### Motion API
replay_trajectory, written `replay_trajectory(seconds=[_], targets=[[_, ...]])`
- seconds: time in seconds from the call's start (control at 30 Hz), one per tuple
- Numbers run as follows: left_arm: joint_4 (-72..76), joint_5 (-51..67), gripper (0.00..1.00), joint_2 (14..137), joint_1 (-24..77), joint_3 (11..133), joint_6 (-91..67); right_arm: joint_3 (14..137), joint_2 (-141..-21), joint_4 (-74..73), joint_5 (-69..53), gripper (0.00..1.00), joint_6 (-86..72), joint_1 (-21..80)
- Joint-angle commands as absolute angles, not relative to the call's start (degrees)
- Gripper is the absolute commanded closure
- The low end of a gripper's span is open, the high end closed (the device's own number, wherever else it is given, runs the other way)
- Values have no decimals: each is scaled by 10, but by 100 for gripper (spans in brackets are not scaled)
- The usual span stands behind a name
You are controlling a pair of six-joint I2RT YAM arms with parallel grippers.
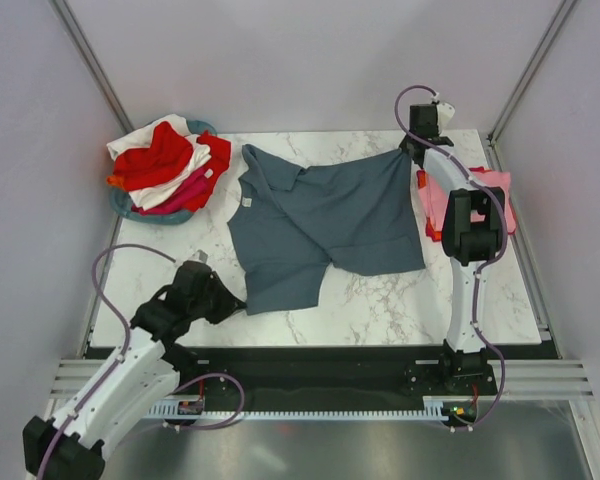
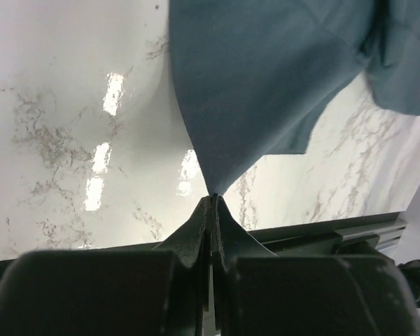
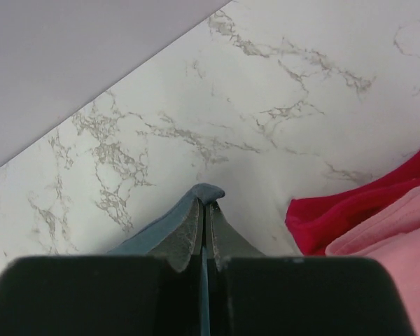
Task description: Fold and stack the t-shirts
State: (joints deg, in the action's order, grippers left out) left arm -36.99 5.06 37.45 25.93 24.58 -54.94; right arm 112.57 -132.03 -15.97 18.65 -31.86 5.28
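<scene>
A slate blue-grey t-shirt [image 1: 325,215] lies spread across the middle of the marble table. My left gripper [image 1: 242,300] is shut on its near-left corner [image 2: 217,183], which pulls into a point at the jaws. My right gripper [image 1: 404,152] is shut on its far-right corner [image 3: 208,190], with cloth poking past the fingertips. A pile of red, white and magenta t-shirts [image 1: 167,163] fills a teal basket [image 1: 130,208] at the far left. A folded pink t-shirt [image 1: 495,190] over an orange-red one lies at the right, behind the right arm; red and pink cloth [image 3: 378,210] shows in the right wrist view.
The table's near edge [image 1: 310,345] has a black rail just beyond the left gripper. Grey walls enclose the table at back and sides. Bare marble [image 1: 380,300] lies in front of the shirt.
</scene>
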Motion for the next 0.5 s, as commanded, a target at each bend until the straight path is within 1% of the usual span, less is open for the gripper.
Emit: replay_trajectory(seconds=[0.0, 0.1, 0.13, 0.17, 0.2, 0.23, 0.27, 0.3, 0.4, 0.47], targets=[[-414, 1, 98, 291, 256, 248, -597, 1158, -1333, -171, 192, 96, -318, 49], [-424, -18, 98, 230, 256, 238, -624, 1170, -1341, -171, 184, 95, -322, 48], [-426, -17, 98, 204, 256, 235, -628, 1178, -1348, -172, 173, 92, -322, 48], [-430, -17, 98, 196, 257, 231, -631, 1183, -1353, -172, 159, 85, -321, 48], [-434, -18, 98, 193, 257, 229, -637, 1187, -1358, -175, 144, 62, -318, 47], [-437, -18, 98, 191, 257, 229, -639, 1191, -1361, -176, 120, 42, -317, 47], [-442, -20, 98, 190, 257, 232, -640, 1188, -1360, -176, 106, 30, -314, 47], [-443, -22, 98, 190, 257, 236, -640, 1185, -1356, -176, 99, 25, -312, 47], [-443, -43, 98, 170, 257, 257, -631, 1149, -1328, -175, 78, 24, -312, 47], [-445, -71, 98, 165, 257, 276, -615, 1103, -1295, -171, 54, 25, -312, 47]])
